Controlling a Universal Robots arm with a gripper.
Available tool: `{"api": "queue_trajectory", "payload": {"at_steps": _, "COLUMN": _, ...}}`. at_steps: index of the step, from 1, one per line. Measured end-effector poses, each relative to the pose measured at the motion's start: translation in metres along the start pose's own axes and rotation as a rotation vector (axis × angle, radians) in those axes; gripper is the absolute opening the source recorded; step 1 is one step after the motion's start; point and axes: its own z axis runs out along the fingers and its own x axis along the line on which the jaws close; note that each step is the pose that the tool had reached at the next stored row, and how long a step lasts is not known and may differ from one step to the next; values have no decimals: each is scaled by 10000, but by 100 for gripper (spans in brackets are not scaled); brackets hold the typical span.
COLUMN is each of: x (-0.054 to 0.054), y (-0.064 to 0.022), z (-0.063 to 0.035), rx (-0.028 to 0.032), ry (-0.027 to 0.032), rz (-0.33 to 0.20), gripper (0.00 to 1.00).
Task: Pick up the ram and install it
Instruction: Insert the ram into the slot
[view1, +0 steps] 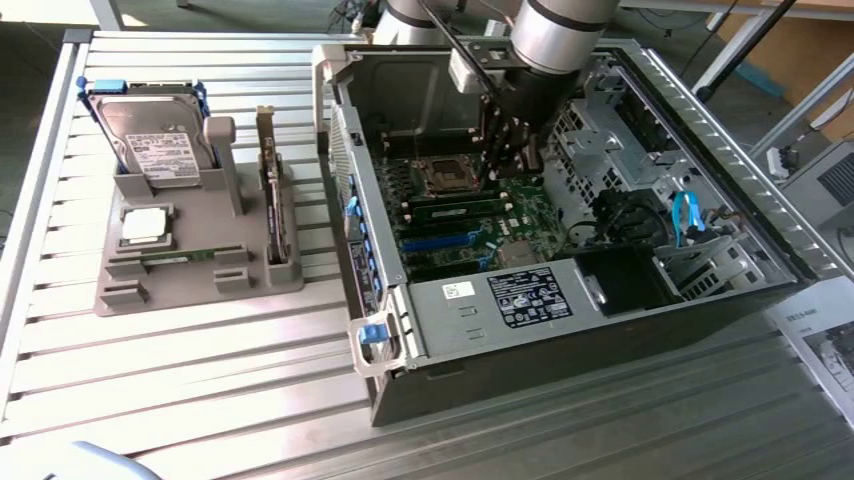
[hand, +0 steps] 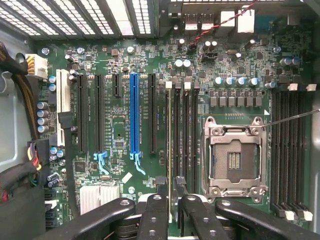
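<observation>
The ram (hand: 168, 140) shows edge-on in the wrist view as a thin green-yellow strip running along the memory slots (hand: 186, 135), beside the empty processor socket (hand: 234, 159). My gripper (hand: 171, 189) is slightly open above its top edge, one black finger (hand: 161, 192) on each side. I cannot tell whether the stick is seated in the slot or just above it. In the exterior view the gripper (view1: 514, 150) reaches down into the open computer case (view1: 721, 130), over the motherboard (view1: 467, 215).
A grey holder tray (view1: 187, 285) stands on the slatted table at the exterior view's left, with a hard drive (view1: 158, 145), a square silver processor chip (view1: 144, 225) and an upright expansion card (view1: 274, 200). A blue slot (hand: 133, 115), black card slots and cable bundles (hand: 25, 130) lie near the gripper.
</observation>
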Motion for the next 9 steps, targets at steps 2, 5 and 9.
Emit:
{"api": "queue_trajectory", "payload": {"at_steps": 2, "x": 5, "y": -1, "z": 19, "rx": -1, "ry": 1, "rz": 0, "gripper": 19}}
{"api": "queue_trajectory", "payload": {"at_steps": 5, "x": 13, "y": -2, "z": 46, "rx": 0, "ry": 0, "rz": 0, "gripper": 19}}
{"api": "queue_trajectory", "payload": {"at_steps": 9, "x": 26, "y": -3, "z": 83, "rx": 0, "ry": 1, "rz": 0, "gripper": 19}}
